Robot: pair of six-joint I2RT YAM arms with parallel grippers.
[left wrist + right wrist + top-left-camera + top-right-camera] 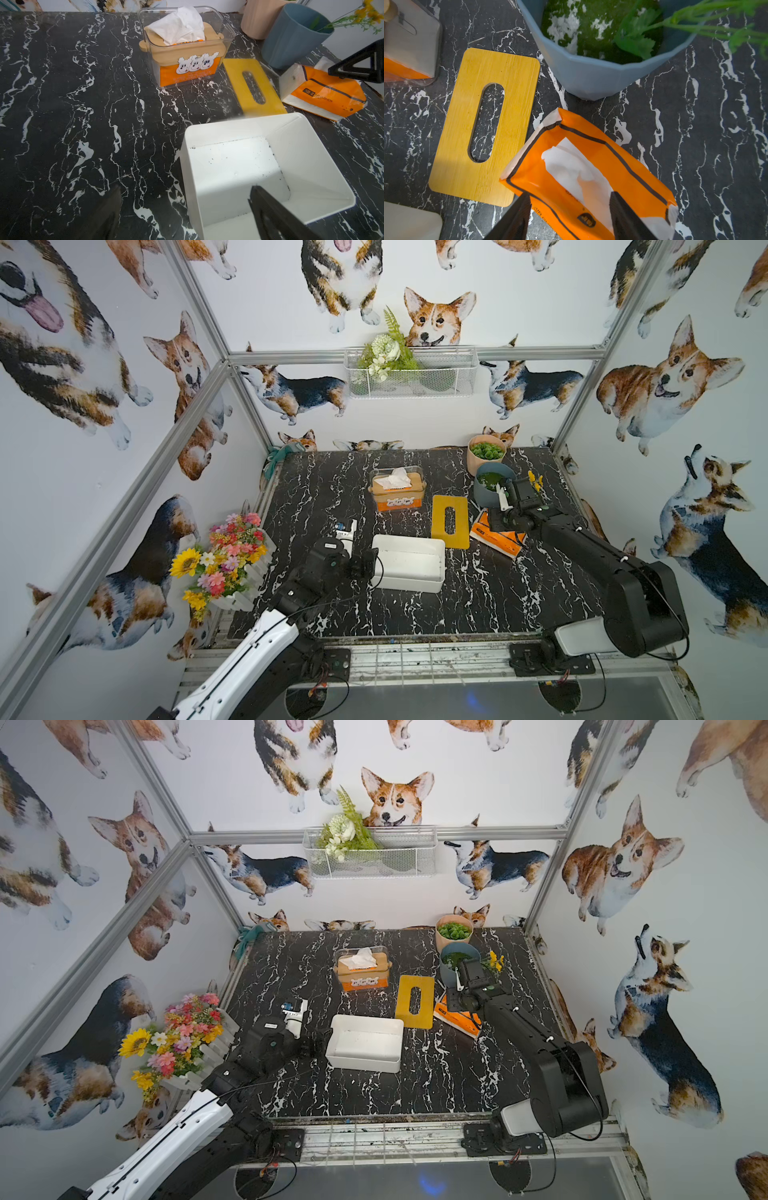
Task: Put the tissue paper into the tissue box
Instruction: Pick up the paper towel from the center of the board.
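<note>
The right gripper [569,195] straddles one end of the orange tissue pack [623,166], which lies on the table. Its fingers are part-spread, and I cannot tell if they press the wrapper. The wooden slotted lid [456,145] lies just beside the pack, and the blue pot [591,74] stands close ahead. Beyond the lid is the open-topped white tissue box [311,166]. The left gripper [185,188] is spread wide across its wall.

orange tissue pack [623,166], white box [409,562], black marbled table [478,593].
</note>
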